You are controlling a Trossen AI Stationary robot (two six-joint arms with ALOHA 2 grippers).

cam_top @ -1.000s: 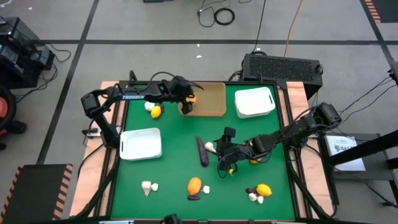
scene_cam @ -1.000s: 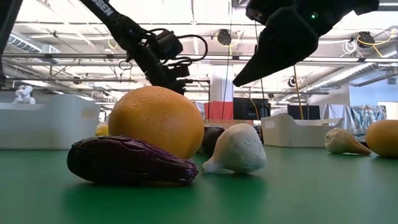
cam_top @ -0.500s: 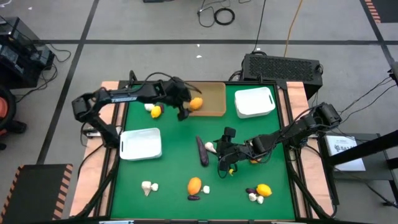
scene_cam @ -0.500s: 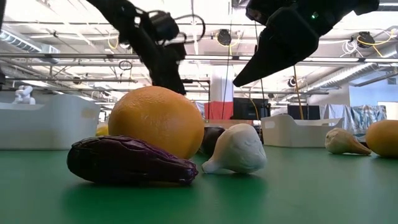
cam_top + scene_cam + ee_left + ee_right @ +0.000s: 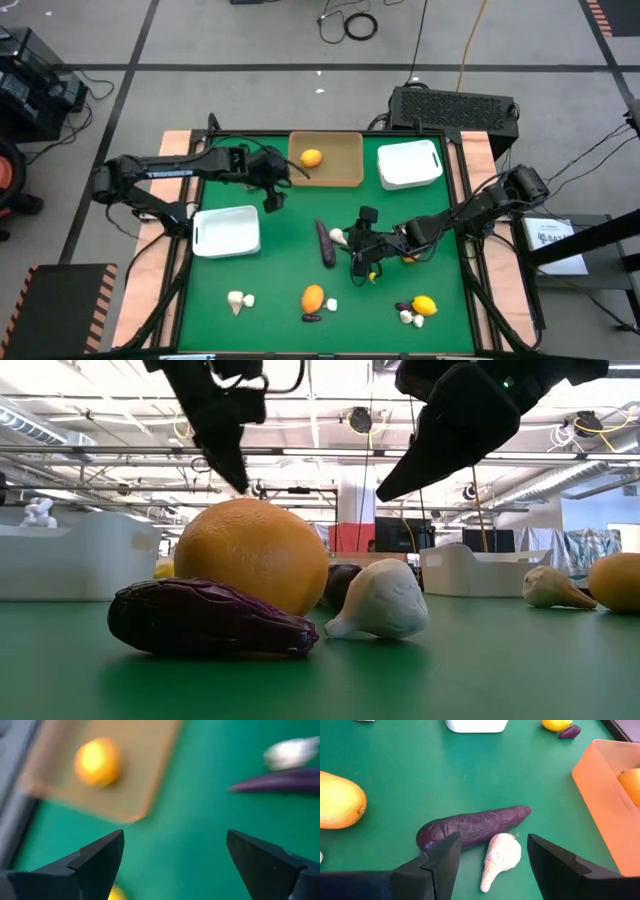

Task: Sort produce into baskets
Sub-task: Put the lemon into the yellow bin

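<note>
Baskets (image 5: pixel 325 160): three; one orange (image 5: pixel 311 157) inside tan.

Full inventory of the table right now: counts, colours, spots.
Square basket: 1, tan, far middle.
Round fruit: 1, orange, in the square basket.
Rounded basket: 1, white, far right.
Second rounded basket: 1, white, left.
Long eggplant: 1, dark purple, centre.
Garlic bulb: 1, whitish, beside the long eggplant.
Oval fruit: 1, orange, near edge.
Lemon: 1, yellow, near right.
Left gripper: open, empty, beside the square basket.
Right gripper: open, by the garlic bulb.
</note>
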